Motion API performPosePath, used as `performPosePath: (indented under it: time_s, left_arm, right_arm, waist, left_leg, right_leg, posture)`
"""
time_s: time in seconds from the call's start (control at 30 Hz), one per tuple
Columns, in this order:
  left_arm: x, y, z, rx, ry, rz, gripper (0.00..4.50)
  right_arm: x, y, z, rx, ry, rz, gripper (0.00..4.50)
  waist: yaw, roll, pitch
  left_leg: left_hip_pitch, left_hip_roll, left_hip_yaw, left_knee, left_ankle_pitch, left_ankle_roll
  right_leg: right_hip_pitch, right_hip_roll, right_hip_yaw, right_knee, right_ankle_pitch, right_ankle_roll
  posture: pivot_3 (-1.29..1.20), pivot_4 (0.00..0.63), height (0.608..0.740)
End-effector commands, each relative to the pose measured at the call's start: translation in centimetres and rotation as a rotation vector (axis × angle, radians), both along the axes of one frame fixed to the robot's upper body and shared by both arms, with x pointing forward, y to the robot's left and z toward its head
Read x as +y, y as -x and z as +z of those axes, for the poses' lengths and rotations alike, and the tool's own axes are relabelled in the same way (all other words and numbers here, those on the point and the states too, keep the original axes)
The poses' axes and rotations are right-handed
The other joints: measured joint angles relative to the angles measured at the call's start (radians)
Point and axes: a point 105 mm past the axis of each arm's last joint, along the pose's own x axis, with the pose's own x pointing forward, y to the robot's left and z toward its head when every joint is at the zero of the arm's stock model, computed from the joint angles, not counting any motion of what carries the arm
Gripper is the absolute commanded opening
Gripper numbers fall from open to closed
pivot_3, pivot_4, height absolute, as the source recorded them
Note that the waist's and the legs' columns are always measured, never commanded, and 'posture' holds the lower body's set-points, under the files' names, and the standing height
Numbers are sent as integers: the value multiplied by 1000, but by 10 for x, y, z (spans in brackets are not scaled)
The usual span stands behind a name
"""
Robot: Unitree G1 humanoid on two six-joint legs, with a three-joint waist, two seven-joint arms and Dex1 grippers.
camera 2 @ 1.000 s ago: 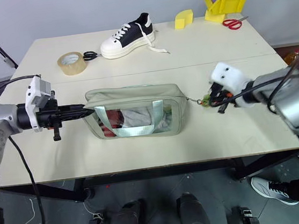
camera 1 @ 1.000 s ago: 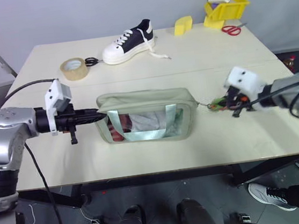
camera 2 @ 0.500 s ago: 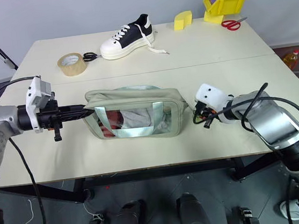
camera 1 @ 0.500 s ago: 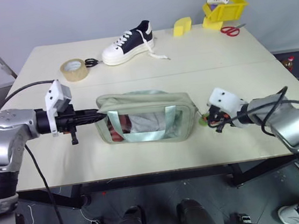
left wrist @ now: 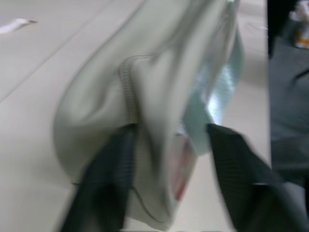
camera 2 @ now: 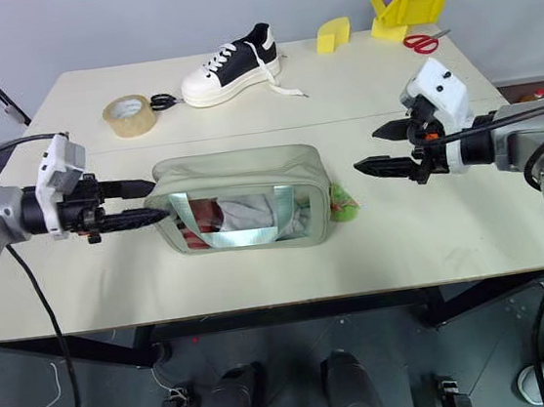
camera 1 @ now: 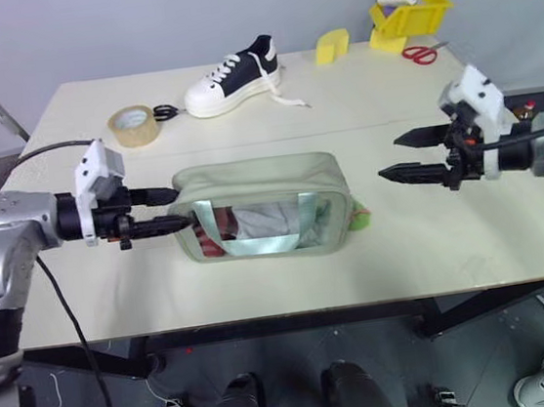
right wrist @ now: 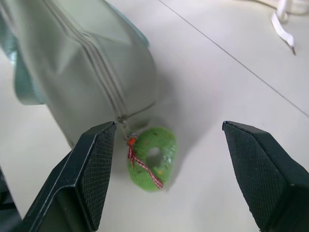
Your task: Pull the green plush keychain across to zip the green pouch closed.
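shoe, tape roll, behind green pouch

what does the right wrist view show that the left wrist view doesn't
Right wrist view alone: the green plush keychain, ring-shaped with a red checked ribbon, lying on the table at the end of the closed zipper, and a white shoelace tip. The right tool is open above the keychain, holding nothing.

Left wrist view alone: the pouch's other end, with its clear window and a light green strap. The left tool is open, its fingers either side of that end.

Both: the green pouch and the pale tabletop.
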Motion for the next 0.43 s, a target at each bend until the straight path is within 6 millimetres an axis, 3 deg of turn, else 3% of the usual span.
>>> performPosePath:
  time_s: [0.03,0.2,0.43]
  left_arm:
    - [21,11,31,-74,20,27,4480]
    - [50,4,50,-134,63,166,4480]
    - [48,7,42,-102,68,155,4480]
  right_arm:
    - [4,9,21,-106,-19,67,3638]
    - [10,27,17,-129,0,162,3638]
    - [4,32,4,-92,54,160,3638]
  waist:
    - [2,0,0]
    - [6,0,0]
    - [6,0,0]
  left_leg:
    - [0,0,0,0,0,0]
    - [0,0,0,0,0,0]
    - [0,-1,0,1,0,0]
  right_leg:
    - [0,0,0,0,0,0]
    - [1,-1,0,-1,0,0]
    - [2,-1,0,-2,0,0]
  posture:
    - [0,150,695]
    - [0,150,695]
    - [0,150,695]
